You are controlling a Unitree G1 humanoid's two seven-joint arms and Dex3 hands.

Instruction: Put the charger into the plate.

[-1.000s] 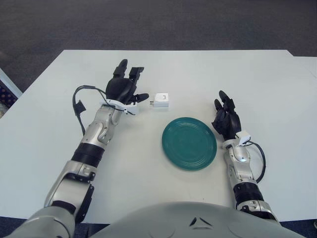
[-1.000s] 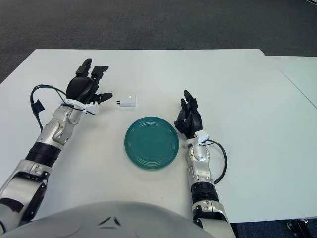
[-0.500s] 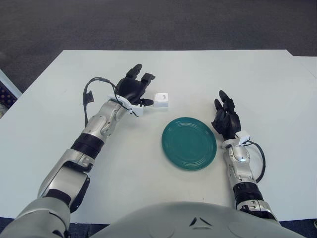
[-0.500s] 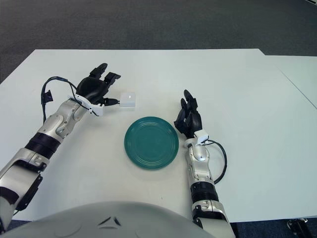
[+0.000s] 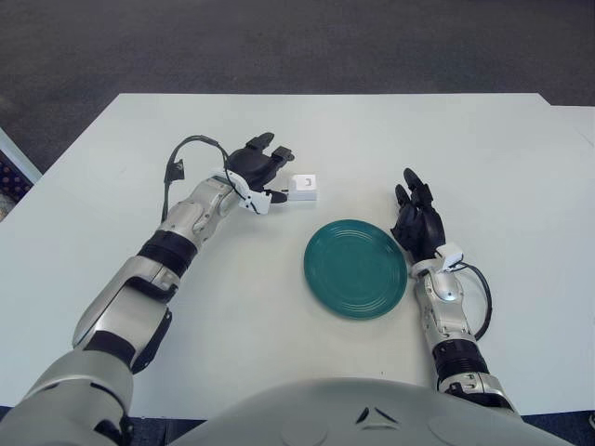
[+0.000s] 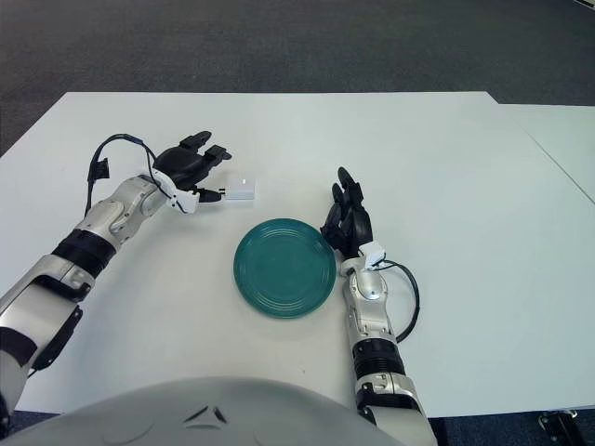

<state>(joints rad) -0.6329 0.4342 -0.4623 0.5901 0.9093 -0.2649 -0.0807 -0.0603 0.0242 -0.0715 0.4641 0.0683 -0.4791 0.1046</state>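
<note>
A small white charger [image 5: 304,189] lies on the white table, its prongs pointing left. My left hand [image 5: 261,168] is right beside its left end, fingers spread over the table, with one fingertip close to the prongs and nothing grasped. A round dark green plate [image 5: 355,268] sits nearer to me and to the right of the charger; nothing lies in it. My right hand [image 5: 417,220] shows just beside the plate's right rim, fingers relaxed and pointing away from me, holding nothing.
The white table [image 5: 483,167] spreads wide on all sides, its far edge against dark carpet [image 5: 297,46]. A black cable [image 5: 186,153] loops off my left wrist. A second table edge shows at far right [image 6: 558,139].
My left hand has swung rightward and turned palm-down, closing the gap to the charger's left end. The charger and plate have stayed put. My right hand shifted slightly left, toward the plate.
</note>
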